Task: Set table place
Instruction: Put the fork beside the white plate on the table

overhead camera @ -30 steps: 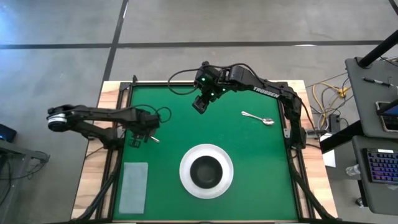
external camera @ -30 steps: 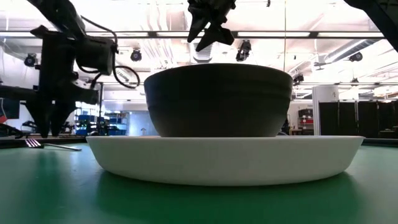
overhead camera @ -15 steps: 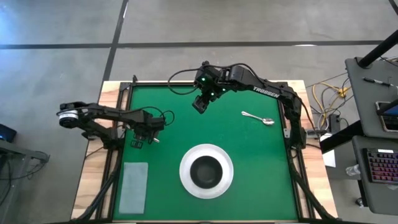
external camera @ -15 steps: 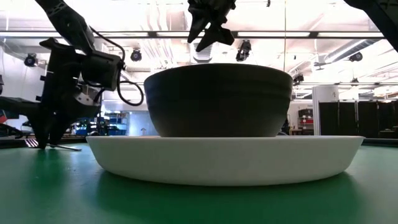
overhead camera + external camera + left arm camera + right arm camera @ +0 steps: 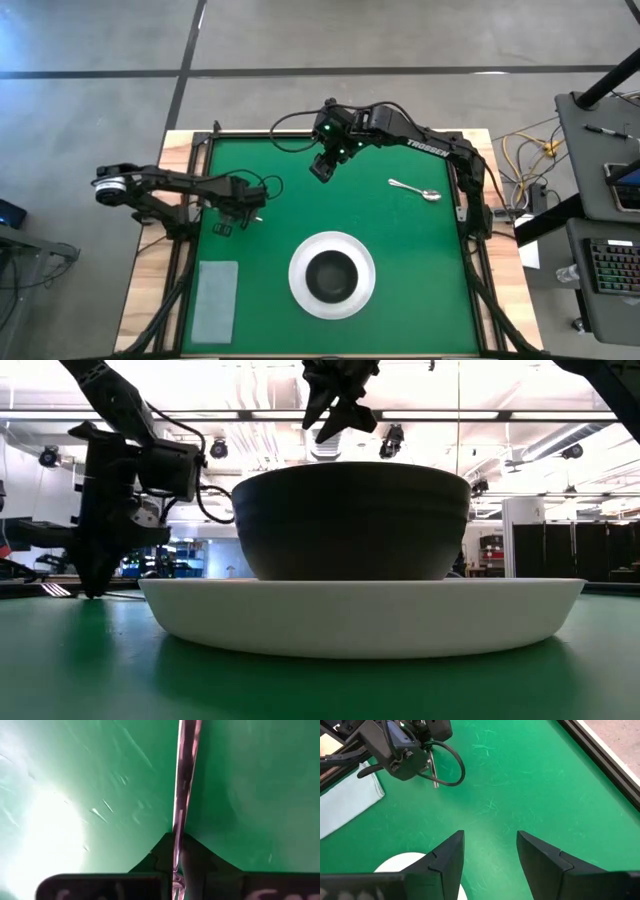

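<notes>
The square green-topped table carries a round white plate with a dark round bowl nested low centre. Left of centre, the left gripper pinches the silver fork, probably to lay it beside the plate. The silver spoon waits upper right; the right gripper hovers spread at upper centre.
</notes>
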`<state>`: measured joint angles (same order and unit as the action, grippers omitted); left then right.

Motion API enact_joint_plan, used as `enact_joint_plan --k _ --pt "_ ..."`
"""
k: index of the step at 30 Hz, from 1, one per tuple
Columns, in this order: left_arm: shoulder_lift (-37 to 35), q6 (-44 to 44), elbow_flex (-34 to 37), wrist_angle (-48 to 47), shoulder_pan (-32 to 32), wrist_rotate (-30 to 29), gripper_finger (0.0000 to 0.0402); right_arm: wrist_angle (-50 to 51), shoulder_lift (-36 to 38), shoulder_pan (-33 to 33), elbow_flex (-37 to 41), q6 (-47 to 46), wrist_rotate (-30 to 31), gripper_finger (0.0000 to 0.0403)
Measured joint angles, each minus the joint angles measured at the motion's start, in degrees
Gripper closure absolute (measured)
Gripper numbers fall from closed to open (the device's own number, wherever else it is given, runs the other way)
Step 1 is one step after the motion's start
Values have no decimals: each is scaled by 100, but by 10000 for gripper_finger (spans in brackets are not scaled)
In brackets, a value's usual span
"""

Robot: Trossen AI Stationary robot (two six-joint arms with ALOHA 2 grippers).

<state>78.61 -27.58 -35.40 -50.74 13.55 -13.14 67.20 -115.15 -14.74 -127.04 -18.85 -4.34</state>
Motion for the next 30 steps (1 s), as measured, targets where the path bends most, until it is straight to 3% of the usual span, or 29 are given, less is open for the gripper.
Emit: enact_joint_plan --k 14,23,30 --pt "33 65 -1496 -54 -3 101 401 210 672 10 2 -79 141 230" --pt "23 -130 -2943 -116 -12 131 401 1259 1644 564 0 -477 1584 233" --pt "166 138 -4210 34 -17 487 401 1877 2236 1174 126 -1622 2808 246"
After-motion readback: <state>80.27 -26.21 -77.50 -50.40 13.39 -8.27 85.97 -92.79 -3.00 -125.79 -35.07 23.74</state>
